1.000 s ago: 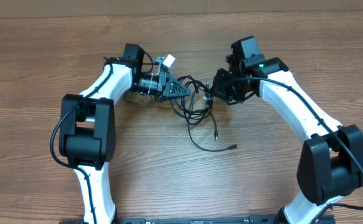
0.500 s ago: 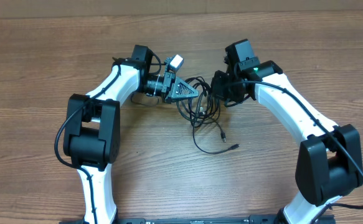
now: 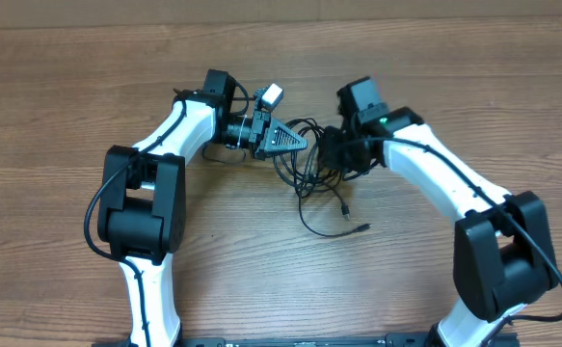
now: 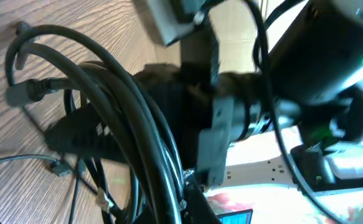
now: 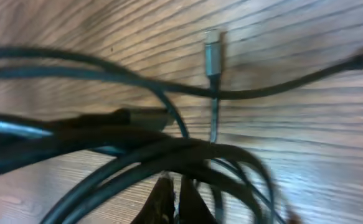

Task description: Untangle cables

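Since half a second ago: a shift of the right end effector (image 3: 331,154) leftward and toward the front edge, now up against the cables (image 3: 309,159). No change of place for the left end effector (image 3: 298,141) or for the bundle itself.

Cables: thin black cords, bunched in overlapping loops at mid-bench, between the two end effectors. From the bunch, one long tail curving toward the front and then right, ending in a plug tip (image 3: 364,227) flat on the wood. A shorter tail dropping to a second plug tip (image 3: 344,210), just behind and left of the first, apart from it. In the right wrist view, a silver-grey plug (image 5: 211,53) lying on the wood beyond the blurred strands, with a single cord crossing its lead.

Left end effector: points right and grips the cables, several strands sweeping together into its hold at the lower edge of the left wrist view.

Right end effector: narrow, fingertips (image 5: 164,198) drawn almost together with only a sliver between, thick strands crossing just past them. Too blurred to tell whether any strand is pinched.

Beyond: left arm (image 3: 179,130) reaching in from the left, right arm (image 3: 435,183) from the right, a green light (image 3: 388,120) lit on the right wrist. Under everything, a brown wood-grain bench (image 3: 68,96).
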`<move>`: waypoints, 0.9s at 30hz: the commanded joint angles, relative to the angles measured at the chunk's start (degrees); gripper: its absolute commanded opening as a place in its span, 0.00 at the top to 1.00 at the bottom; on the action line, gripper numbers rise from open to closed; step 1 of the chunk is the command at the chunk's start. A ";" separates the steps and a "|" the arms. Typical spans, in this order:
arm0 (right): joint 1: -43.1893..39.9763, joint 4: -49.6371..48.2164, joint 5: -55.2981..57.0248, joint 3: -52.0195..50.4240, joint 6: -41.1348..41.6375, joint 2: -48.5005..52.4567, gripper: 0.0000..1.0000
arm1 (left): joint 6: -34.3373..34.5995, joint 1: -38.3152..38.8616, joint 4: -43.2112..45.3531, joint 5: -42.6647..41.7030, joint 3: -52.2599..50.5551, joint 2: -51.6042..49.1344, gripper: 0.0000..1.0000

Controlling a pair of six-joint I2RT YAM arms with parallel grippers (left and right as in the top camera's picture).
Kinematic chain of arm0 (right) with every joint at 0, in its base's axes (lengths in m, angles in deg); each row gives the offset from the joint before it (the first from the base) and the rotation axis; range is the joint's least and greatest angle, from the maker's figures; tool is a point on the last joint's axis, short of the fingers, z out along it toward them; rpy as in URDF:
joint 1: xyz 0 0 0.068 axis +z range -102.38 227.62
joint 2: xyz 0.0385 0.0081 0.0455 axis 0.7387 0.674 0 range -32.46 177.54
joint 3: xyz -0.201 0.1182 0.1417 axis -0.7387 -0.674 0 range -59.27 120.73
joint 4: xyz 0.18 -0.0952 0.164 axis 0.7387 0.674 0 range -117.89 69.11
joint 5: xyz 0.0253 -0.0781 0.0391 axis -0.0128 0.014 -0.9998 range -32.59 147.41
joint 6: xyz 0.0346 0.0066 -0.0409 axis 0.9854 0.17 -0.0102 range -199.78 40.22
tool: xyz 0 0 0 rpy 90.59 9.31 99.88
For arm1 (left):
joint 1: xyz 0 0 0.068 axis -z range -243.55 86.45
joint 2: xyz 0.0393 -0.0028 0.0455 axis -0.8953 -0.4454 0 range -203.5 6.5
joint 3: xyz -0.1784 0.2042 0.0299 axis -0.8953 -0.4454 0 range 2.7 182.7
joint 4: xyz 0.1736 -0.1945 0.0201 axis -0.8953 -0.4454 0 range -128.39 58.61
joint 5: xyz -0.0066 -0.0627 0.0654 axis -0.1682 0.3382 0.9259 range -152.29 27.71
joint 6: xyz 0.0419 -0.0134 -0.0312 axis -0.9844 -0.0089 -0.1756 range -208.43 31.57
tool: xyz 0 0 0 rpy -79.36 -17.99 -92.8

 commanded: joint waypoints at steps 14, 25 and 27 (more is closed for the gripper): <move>-2.45 -5.86 7.02 -7.26 -0.02 -1.11 0.96 | -1.31 0.04 -0.13 -2.73 1.18 0.24 0.96; -5.01 10.91 -6.51 8.59 -11.06 -1.42 0.66 | -1.33 -0.02 0.52 -2.32 1.18 0.24 0.95; -5.01 13.77 -6.51 8.57 -10.93 -1.40 0.71 | -1.31 -0.02 0.52 -2.32 1.18 0.24 0.95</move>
